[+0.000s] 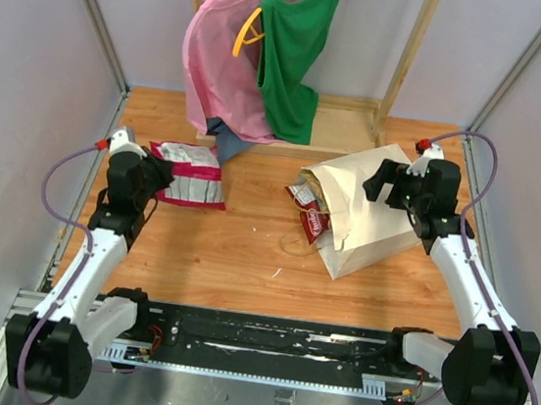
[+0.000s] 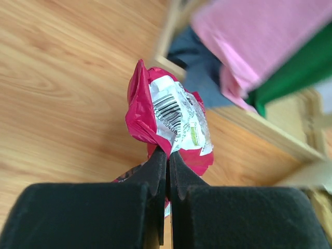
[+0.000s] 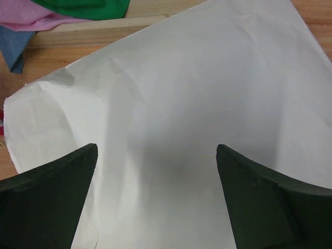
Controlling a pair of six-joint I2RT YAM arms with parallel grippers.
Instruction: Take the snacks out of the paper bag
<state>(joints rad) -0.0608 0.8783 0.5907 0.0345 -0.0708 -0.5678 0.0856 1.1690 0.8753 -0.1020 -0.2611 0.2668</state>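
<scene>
The cream paper bag (image 1: pixel 372 220) lies on its side at the right of the wooden floor, its mouth facing left. Red snack packets (image 1: pixel 310 215) stick out of that mouth. My right gripper (image 1: pixel 379 184) hovers over the bag's upper side, jaws wide open with nothing between them. In the right wrist view only the bag's creased paper (image 3: pixel 181 93) fills the gap between the fingers (image 3: pixel 52 197). My left gripper (image 2: pixel 167 154) is shut on the edge of a red and white snack packet (image 2: pixel 171 116) with a barcode, which in the top view lies at the left (image 1: pixel 193 175).
A wooden rack (image 1: pixel 340 122) at the back carries a pink garment (image 1: pixel 223 68) on a grey-blue hanger and a green garment (image 1: pixel 293 57) on a yellow hanger, with a blue cloth (image 1: pixel 227 140) below. Pale walls close in on both sides. A black rail (image 1: pixel 263 345) runs along the near edge.
</scene>
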